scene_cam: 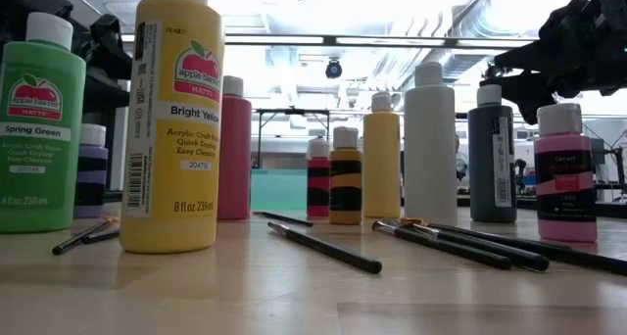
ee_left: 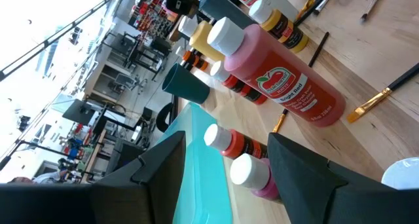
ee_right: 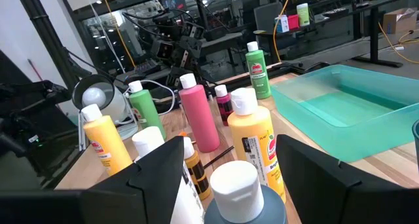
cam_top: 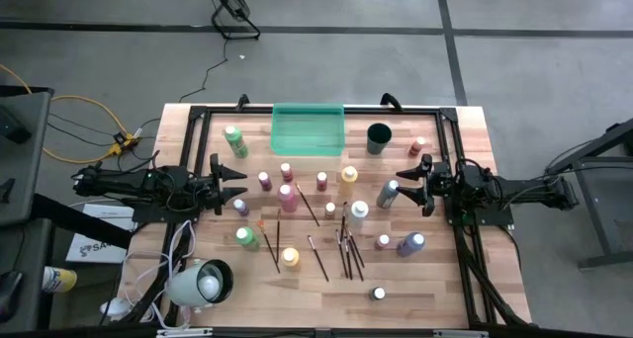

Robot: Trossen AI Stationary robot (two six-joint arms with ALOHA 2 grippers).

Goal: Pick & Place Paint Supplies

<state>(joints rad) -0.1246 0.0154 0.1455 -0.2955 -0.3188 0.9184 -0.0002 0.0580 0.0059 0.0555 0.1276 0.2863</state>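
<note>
Left gripper (cam_top: 240, 190): hovers at 9 o'clock on the table (cam_top: 435, 279), fingers spread apart and holding nothing; it points toward 3 o'clock.
Right gripper (cam_top: 404, 177): hovers at 3 o'clock, fingers likewise spread and empty; it points toward 9 o'clock, its tips just beside a grey bottle (cam_top: 388, 193).
Paint bottles: stand scattered over the middle of the table between the two grippers, with a green one (cam_top: 234, 140) at 10 o'clock near the tray.
Brushes (cam_top: 346, 251): lie flat in a loose bunch toward 6 o'clock, more (cam_top: 307, 206) among the bottles at centre.
Tray (cam_top: 308, 128): at 12 o'clock, with no supplies in it as far as the high view shows; a dark cup (cam_top: 379, 137) stands just beside it toward 1 o'clock.
Risk, tipping: the bottles are tall and crowded, so in my judgement a finger reaching for one is likely to nudge a neighbour over.
Risk, brushes: they are thin and lie flat on the wood, so a grip from above may slide off or scatter the bunch.
Risk, arms: both reach into the same middle zone and may crowd each other.
High view only: the whole layout and both arms.
Low and wrist views: bottle labels, such as the yellow bottle (scene_cam: 177, 119), and how upright the bottles stand.
Left wrist view: a red bottle (ee_left: 275, 76) with white cap directly ahead.
Right wrist view: a white cap (ee_right: 234, 183) between its own fingers' line of reach, and a lamp (ee_right: 99, 95) beyond the bottles.
</note>
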